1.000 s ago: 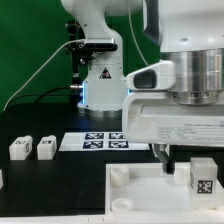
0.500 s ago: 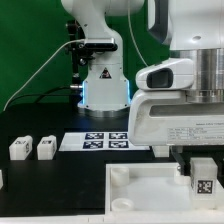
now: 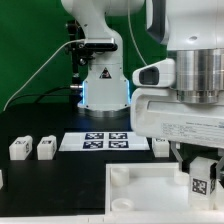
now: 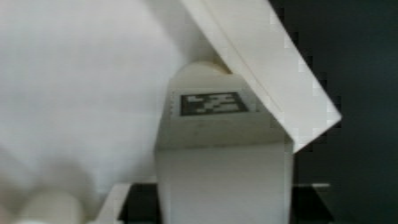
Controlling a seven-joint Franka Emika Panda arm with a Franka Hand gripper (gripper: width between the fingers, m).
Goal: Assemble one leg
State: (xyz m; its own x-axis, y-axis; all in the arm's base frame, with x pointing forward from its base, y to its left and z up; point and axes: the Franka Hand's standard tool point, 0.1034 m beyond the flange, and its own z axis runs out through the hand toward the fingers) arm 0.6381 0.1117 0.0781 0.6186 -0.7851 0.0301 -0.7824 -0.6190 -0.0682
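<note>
End effector (image 3: 204, 166) clenched on the leg (image 3: 203, 176) — upright, long axis vertical

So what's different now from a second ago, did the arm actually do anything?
Only a little. The gripper has closed on the leg over the white panel, and the tagged block now sits tilted instead of square, as if being twisted in. The arm's wrist housing shifted slightly. The two loose blocks on the exterior view's left, the marker board and the panel stayed put.

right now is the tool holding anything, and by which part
The tool holds the leg by its upper end, over the white panel; the tagged lower part stands in the panel's corner.
</note>
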